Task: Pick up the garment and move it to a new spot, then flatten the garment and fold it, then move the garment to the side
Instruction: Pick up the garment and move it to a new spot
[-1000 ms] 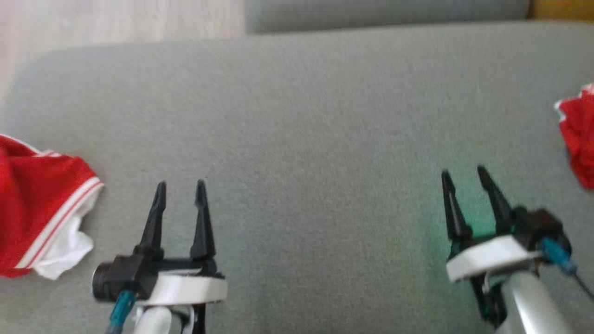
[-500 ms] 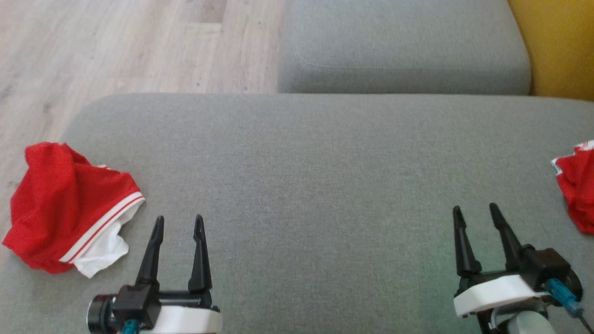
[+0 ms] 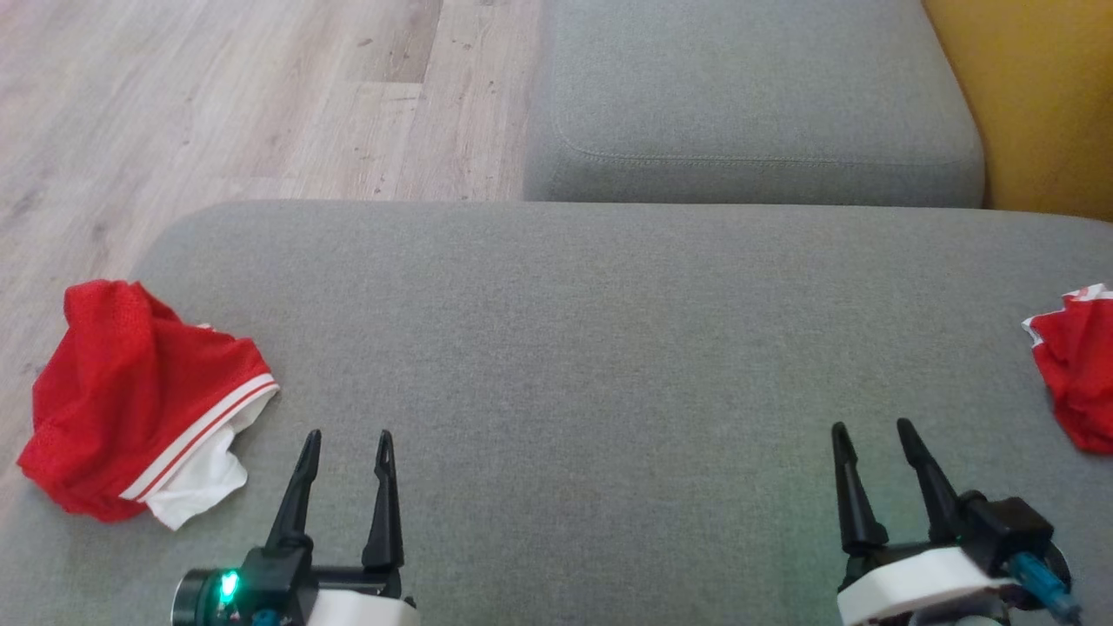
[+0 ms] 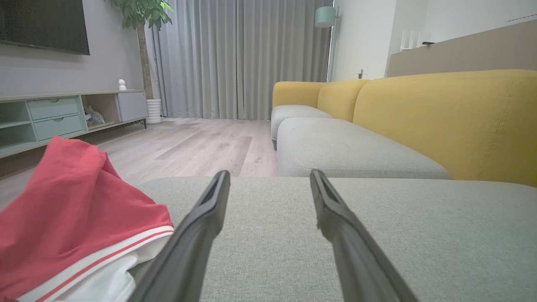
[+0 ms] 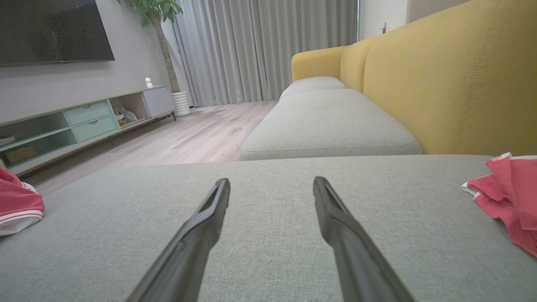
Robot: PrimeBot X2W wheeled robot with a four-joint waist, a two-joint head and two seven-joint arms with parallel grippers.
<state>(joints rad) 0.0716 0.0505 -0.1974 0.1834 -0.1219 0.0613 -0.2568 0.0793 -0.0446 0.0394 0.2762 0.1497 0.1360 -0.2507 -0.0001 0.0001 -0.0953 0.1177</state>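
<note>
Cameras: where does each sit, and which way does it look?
Head view: on the head, looking down at the grey cushion; left fingers and right fingers show.
Left wrist view: on the left wrist, facing the curtains; its fingers show.
Right wrist view: right wrist, facing likewise; its fingers show.
Shared: all see the left red garment.

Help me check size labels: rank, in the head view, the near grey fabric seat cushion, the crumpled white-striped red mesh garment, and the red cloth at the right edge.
1. Near grey fabric seat cushion
2. Crumpled white-striped red mesh garment
3. Red cloth at the right edge, cropped, so unsure
</note>
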